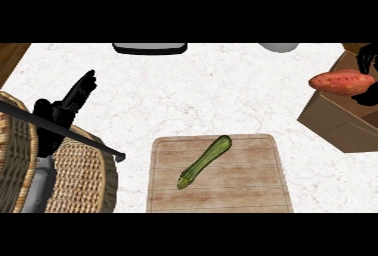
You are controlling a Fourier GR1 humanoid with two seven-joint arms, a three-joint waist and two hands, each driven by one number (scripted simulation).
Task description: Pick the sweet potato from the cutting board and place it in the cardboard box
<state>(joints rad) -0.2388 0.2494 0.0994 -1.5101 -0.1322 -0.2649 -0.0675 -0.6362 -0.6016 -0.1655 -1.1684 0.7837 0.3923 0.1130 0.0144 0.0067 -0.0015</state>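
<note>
Right hand (367, 67) shows only partly at the view's right edge, w/ dark fingers curled round the far end of the sweet potato (341, 82), grasping it. Most of the palm and the forearm are cut off by the edge, so how far the fingers wrap can't be told beyond that. Another dark bit of the hand shows just under the potato, against the cardboard box (336, 120).

Left hand (72, 102) is well left of the box, fingers straight and relaxed, pointing up and away, holding nothing. It rests above a wicker basket (85, 175); its grey forearm runs down over the basket's rim to the lower edge.

Hidden or hard to read: the box is cut off at the right, only its near-left corner, one wall and a flap show. Potato sits over the box's open top near that left wall; can't tell whether it touches the cardboard. Two things at the counter's far edge, well left of the box, are clipped by the top band: a dark-rimmed grey object (150, 48) and a pale round one (278, 47); what they are is unclear. A dark bar (66, 132) crosses the basket.

Sweet potato: orange-red, oval, mottled skin, lying about level, its left tip poking past the box's wall.

Cutting board (251, 190) lies left of and nearer than the box, on the marble counter (207, 90), w/ a green zucchini (204, 161) lying diagonally on it.
</note>
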